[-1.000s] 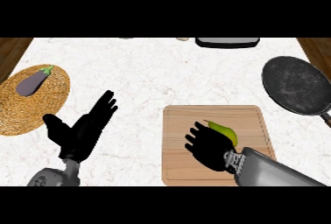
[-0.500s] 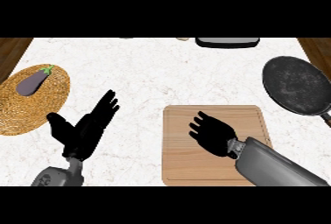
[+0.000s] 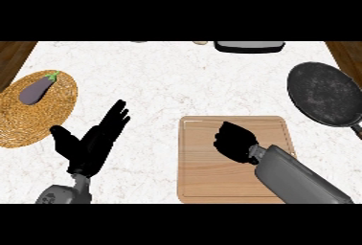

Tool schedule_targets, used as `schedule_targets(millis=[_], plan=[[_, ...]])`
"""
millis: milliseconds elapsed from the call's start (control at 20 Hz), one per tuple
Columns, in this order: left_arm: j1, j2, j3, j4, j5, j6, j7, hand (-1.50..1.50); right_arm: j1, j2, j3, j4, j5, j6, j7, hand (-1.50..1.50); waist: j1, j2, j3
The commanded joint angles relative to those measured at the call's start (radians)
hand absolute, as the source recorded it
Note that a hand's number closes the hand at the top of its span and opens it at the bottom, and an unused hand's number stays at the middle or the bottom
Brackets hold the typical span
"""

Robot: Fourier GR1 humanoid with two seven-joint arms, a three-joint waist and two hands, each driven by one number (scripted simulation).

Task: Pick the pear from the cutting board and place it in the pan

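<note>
Pear hidden under the right hand (image 3: 235, 142), fingers curled over it on the cutting board (image 3: 205, 177), seemingly gripping it for the pan (image 3: 325, 93). Left hand (image 3: 92, 143) rests open, fingers straight.

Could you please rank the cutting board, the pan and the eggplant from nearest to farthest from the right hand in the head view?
1. Cutting board: directly under the right hand.
2. Pan: up and to its right.
3. Eggplant: far left, on the woven mat.
</note>
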Motion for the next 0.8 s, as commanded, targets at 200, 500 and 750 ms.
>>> schedule_targets(millis=[200,500,750], plan=[[-0.019,-0.034,0.014,0.006,-0.031,-0.007,0.014,0.00,-0.019,0.072,-0.013,0.128,0.125,-0.201,-0.097,1.50,-0.001,0.003,0.001],[0.041,-0.008,0.054,0.004,-0.008,0.023,-0.005,0.00,0.123,0.200,-0.560,0.191,-0.180,-0.048,0.443,1.50,-0.123,-0.002,0.011],[0.048,0.001,0.036,-0.016,-0.011,-0.003,-0.006,0.00,0.145,0.376,-0.750,0.155,-0.197,-0.181,0.829,1.50,-0.058,-0.006,0.002]])
